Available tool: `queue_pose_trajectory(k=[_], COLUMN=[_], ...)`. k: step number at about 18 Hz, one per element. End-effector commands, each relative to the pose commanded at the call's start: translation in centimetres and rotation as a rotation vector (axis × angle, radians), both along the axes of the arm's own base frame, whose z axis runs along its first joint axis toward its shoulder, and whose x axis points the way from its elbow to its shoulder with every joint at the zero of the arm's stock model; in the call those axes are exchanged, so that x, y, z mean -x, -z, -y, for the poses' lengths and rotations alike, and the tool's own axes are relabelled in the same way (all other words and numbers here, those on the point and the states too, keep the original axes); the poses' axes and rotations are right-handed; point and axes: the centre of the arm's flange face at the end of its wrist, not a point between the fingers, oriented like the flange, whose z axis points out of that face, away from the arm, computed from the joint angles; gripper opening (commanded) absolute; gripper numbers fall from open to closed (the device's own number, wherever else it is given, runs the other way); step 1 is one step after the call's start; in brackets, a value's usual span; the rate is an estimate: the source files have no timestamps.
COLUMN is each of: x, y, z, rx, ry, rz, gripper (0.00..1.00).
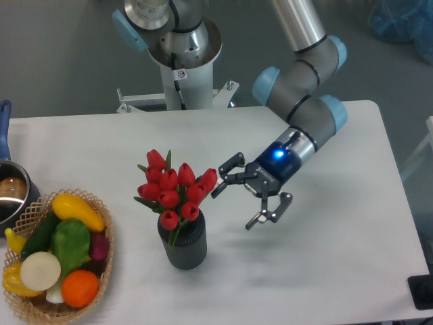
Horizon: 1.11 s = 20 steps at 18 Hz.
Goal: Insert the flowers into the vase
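Note:
The flowers (174, 188), a bunch of red tulip buds with green leaves, stand upright in the vase (183, 246), a small dark grey ribbed cylinder near the table's middle front. The stems go down into its mouth. My gripper (238, 200) is just right of the flowers, tilted on its side, with its fingers spread wide open and empty. The upper fingertip is close to the rightmost bud; I cannot tell whether it touches it.
A woven wicker basket (101, 276) of colourful vegetables sits at the front left. A metal pot (12, 193) with a blue handle stands at the left edge. The robot base (181, 54) is at the back of the white table (338, 271).

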Motion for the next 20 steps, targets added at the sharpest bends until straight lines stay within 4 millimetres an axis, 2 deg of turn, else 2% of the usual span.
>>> queue_pose_trajectory(k=[4,5,8,10,12,15,16,18,20], x=[3.9,5.0,5.9,7.4,8.5,8.2,7.8,6.3,5.1], y=[-3.2,-5.2,-8.1,-9.2,-10.0,-11.0,-12.1,-13.4,-14.6], z=[2.5,3.2,4.6,7.9,12.0,17.0,18.1,19.8,20.6], rx=[0.095,0.139,0.282,0.337,0.424,0.621,0.695,0.839,0.888], ry=[-0.068,-0.093,-0.149,-0.215,-0.297,-0.398,-0.429,-0.475,-0.493], rz=[-0.126,-0.182,-0.279,-0.311,-0.332,-0.387,-0.418,-0.457,-0.469], gripper=[1.00,1.00,1.00,1.00,1.00,1.00,1.00,1.00,1.00])
